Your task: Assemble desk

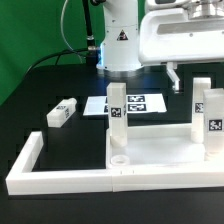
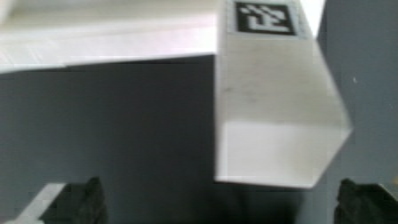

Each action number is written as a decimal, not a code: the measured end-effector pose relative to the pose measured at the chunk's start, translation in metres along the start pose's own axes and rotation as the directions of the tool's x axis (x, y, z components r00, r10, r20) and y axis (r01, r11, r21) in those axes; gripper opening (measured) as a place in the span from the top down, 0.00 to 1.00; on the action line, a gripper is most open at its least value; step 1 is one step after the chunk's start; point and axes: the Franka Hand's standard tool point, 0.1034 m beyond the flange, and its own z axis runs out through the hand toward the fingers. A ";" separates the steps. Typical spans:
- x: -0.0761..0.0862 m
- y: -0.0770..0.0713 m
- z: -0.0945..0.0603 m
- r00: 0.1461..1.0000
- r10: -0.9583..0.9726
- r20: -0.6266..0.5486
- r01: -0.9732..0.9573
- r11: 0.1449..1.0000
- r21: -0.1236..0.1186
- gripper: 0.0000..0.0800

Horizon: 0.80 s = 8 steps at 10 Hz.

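Observation:
The white desk top (image 1: 160, 150) lies inside the border frame with a leg (image 1: 117, 110) standing upright at its far corner on the exterior view's left. Another tagged leg (image 1: 212, 115) stands on its right side. A third leg (image 1: 62, 112) lies loose on the black table to the left. My gripper (image 1: 177, 78) hangs above the desk top's back right, touching nothing. In the wrist view a tagged white leg (image 2: 276, 100) reaches toward my gripper (image 2: 217, 205). Both dark fingertips (image 2: 71, 203) stand wide apart, and nothing is between them.
The white border frame (image 1: 35, 165) runs along the front and the exterior view's left. The marker board (image 1: 135, 103) lies flat behind the desk top. The robot's white base (image 1: 120, 40) stands at the back, before a green backdrop.

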 end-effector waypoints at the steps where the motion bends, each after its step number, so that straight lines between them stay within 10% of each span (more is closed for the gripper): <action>1: -0.002 -0.003 0.001 0.995 0.011 0.094 -0.012 1.000 0.005 0.19; 4: -0.003 -0.013 0.010 0.951 0.027 0.307 -0.021 1.000 -0.023 0.19; 8: -0.008 -0.027 0.023 0.951 0.029 0.308 -0.022 0.999 -0.028 0.19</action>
